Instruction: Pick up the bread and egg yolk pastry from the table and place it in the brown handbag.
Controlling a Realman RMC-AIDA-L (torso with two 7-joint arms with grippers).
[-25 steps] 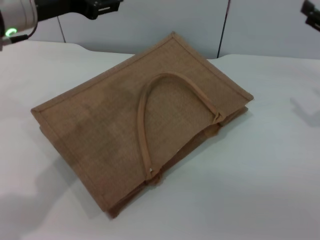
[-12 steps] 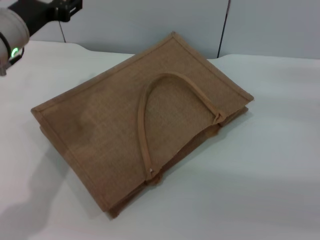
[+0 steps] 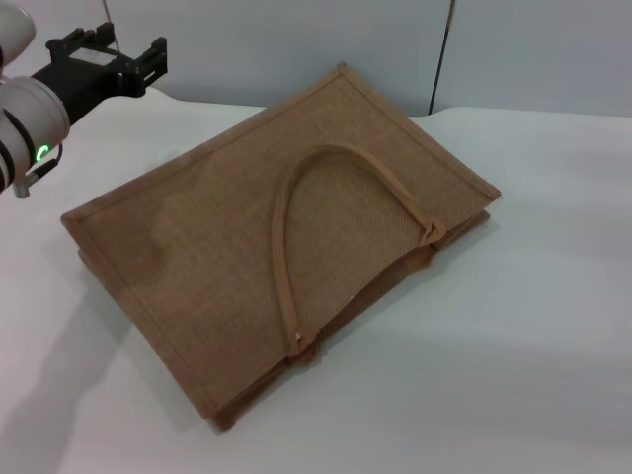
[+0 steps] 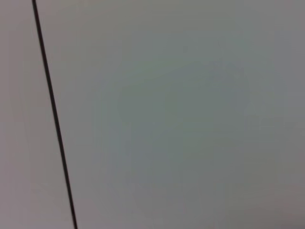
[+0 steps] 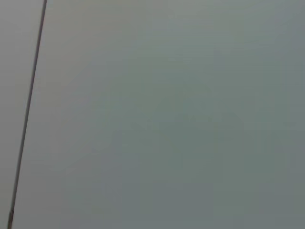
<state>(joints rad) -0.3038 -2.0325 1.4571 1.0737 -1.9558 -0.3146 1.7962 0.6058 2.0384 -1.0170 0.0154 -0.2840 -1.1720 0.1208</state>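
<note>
The brown handbag lies flat on the white table in the head view, one tan handle looped over its upper face. Neither the bread nor the egg yolk pastry shows in any view. My left gripper hangs in the air past the bag's far left corner, well clear of it, its black fingers spread and holding nothing. The right gripper is out of the head view. Both wrist views show only a grey wall panel with a dark seam.
A grey wall with a vertical seam stands behind the table. White tabletop surrounds the bag on its right and front sides. My left arm's white link with a green light sits at the left edge.
The left arm swung left and came down, so its gripper now shows at upper left. The right gripper, at the top right corner before, has left view.
</note>
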